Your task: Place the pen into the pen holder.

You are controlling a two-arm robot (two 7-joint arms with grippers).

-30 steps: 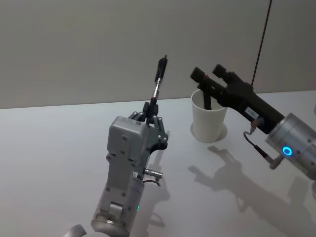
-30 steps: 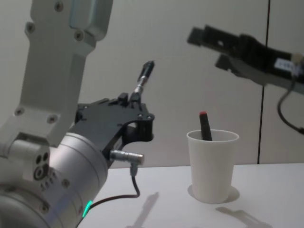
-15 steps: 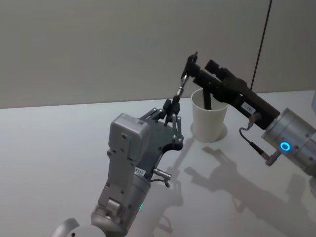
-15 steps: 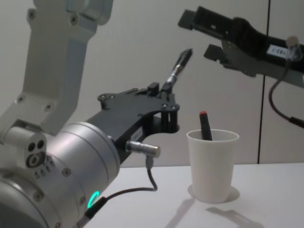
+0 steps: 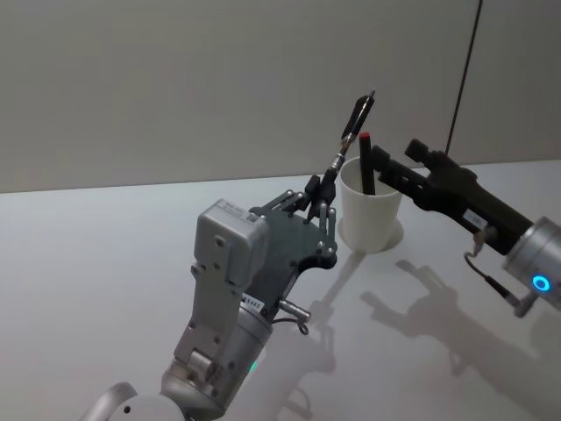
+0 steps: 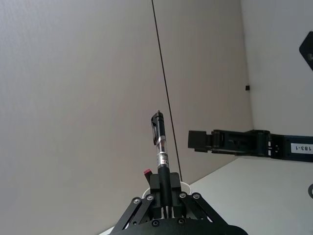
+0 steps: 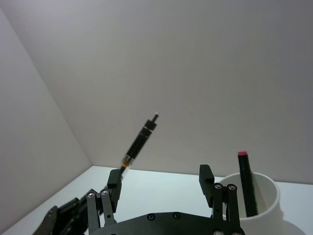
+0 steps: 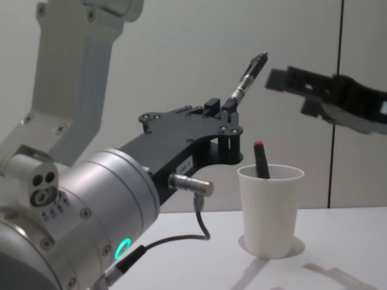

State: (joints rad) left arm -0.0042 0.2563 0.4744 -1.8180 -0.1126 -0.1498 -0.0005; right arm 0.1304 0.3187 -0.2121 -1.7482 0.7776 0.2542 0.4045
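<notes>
Left hand (image 5: pixel 317 195): raised over the middle of the bench (image 5: pixel 105 254), closed on the lower end of the pen (image 5: pixel 353 132).
Pen: black with a clear section, held in the air and tilted, its clip end up and leaning to the far right. It is above and just left of the pen holder (image 5: pixel 372 219) and touches neither its rim nor the marker. Whether its top end is really over the opening is hard to judge; from the head it seems so, and from the chest too.
Pen holder: a plain white paper cup standing upright on the bench, far right of centre, near the wall (image 5: pixel 175 79).
Marker (image 5: pixel 365 162): dark with a red cap, standing in the pen holder and leaning on its left inner side, cap above the rim.
Right hand (image 5: pixel 394 156): reaching in from the right, higher than the top of the pen holder and just right of the pen, fingers spread apart and holding nothing.
</notes>
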